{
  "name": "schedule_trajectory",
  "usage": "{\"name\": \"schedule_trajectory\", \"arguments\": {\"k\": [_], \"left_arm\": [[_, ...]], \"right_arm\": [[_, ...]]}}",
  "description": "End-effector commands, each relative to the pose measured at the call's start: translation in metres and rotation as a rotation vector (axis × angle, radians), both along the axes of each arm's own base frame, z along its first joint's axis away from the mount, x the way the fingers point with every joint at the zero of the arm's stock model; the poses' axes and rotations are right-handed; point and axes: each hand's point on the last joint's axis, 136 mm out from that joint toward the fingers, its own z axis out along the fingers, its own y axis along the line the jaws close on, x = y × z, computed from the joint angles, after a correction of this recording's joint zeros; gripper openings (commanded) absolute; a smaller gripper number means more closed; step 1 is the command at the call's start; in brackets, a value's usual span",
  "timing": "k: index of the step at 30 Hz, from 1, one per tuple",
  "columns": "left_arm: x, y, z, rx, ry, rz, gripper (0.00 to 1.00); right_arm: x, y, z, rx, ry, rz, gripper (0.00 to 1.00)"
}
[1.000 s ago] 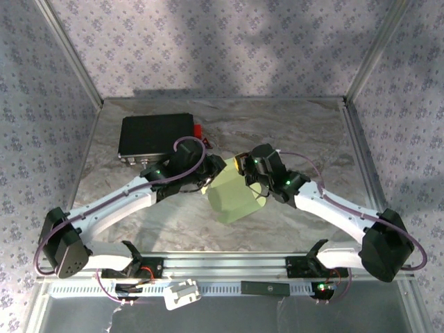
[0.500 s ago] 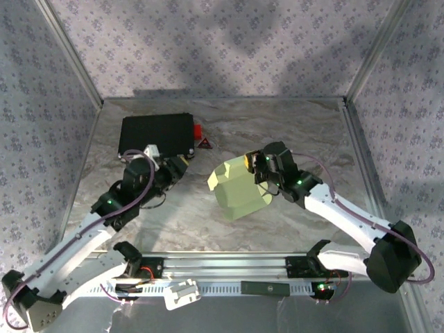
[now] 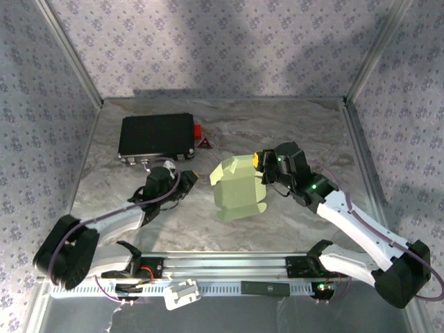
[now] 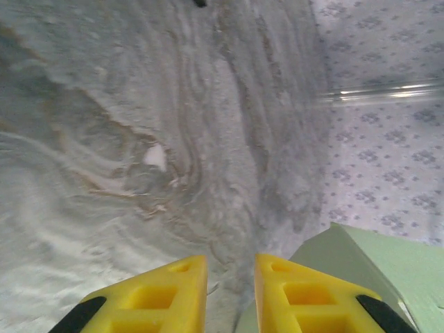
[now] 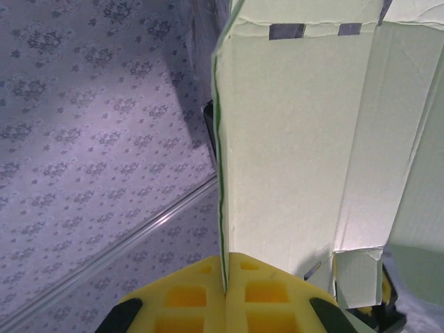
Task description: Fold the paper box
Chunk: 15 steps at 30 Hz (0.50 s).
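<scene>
Pale yellow-green thin cardboard forms the partly folded paper box [image 3: 237, 191], which is seen at the fingertips of the right tool [image 3: 258, 161] and extends from there toward the left tool [image 3: 186, 179]. One of its upright panels is pinched edge-on by the right tool [image 5: 225, 277], whose yellow fingers [image 5: 270, 291] are pressed together on the cardboard with no gap between them. From that grip the panel [image 5: 298, 139] runs straight ahead of the tool, and creased side flaps and a small tab are seen on the tool's right side. Whether the box's lower edge rests on the counter cannot be told.

A corner of the box [image 4: 374, 257] is seen just beside the right-hand finger of the left tool [image 4: 231, 267]; whether the two touch cannot be told. The left tool's yellow fingers [image 4: 166, 291] are parted by a narrow slit, and nothing is held between them. Grey marbled counter [image 4: 104, 139] is seen ahead of these fingertips.

A black rectangular case [image 3: 155, 135] lies flat on the counter [image 3: 305, 125] beyond the left tool, well apart from the box. A small red object [image 3: 198, 132] is seen against the case's right edge, and a small red triangle [image 3: 207, 143] lies just beside it. The counter is enclosed by pale walls printed with small flowers [image 3: 222, 41].
</scene>
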Motion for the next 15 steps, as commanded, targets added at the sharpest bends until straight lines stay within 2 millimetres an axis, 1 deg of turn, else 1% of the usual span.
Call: {"name": "schedule_trajectory", "arguments": {"k": [1,4,10,15], "left_arm": [[0.009,-0.032,0.049,-0.153,-0.155,-0.067,0.24],[0.006,-0.041,0.053,-0.189,-0.177,-0.077,0.23],[0.001,-0.044,0.062,-0.207,-0.225,-0.074,0.27],[-0.004,-0.052,0.064,-0.2,-0.226,-0.102,0.28]], "right_arm": [[0.006,-0.005,0.015,0.04,0.004,-0.056,0.0],[0.011,-0.007,0.015,0.054,0.007,-0.07,0.0],[0.021,0.003,0.009,0.121,0.024,-0.051,0.0],[0.026,0.003,0.008,0.149,0.023,-0.059,0.0]]}}
